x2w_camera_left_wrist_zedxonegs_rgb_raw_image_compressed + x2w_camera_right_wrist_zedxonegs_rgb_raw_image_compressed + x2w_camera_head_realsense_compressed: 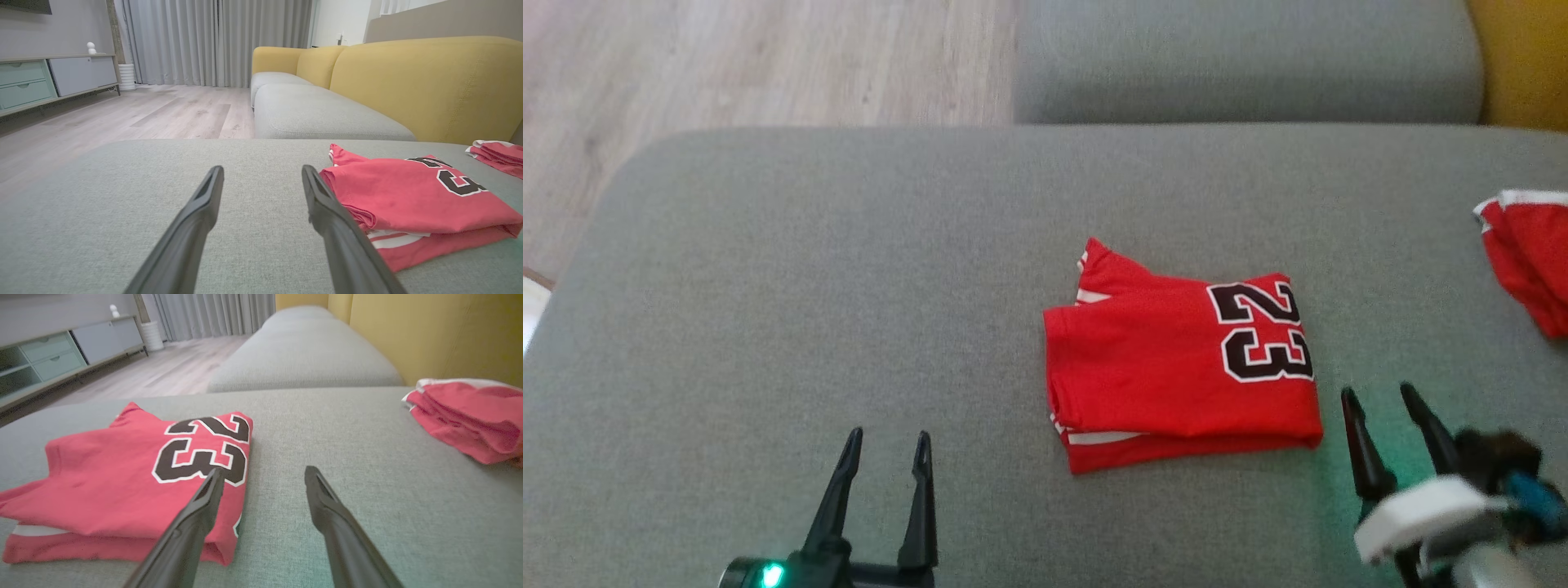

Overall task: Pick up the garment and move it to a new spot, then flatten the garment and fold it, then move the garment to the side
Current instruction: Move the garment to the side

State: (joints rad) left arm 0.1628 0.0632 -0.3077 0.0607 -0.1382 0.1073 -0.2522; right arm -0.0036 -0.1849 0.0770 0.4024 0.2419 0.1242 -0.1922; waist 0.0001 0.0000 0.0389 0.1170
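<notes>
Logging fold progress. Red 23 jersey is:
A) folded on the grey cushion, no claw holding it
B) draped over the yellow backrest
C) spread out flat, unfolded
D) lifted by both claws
A: the jersey lies folded in layers on the cushion, left claw and right claw both open beside it.

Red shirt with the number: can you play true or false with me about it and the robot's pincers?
1. The red shirt lies folded on the grey cushion. True.
2. The left pincer is holding the shirt. False: it is open, apart from the shirt, gripping nothing.
3. The shirt's number reads 23. True.
4. The right pincer is shut. False: it is open, near the shirt's corner.
5. Another red garment lies farther right on the cushion. True.
</notes>
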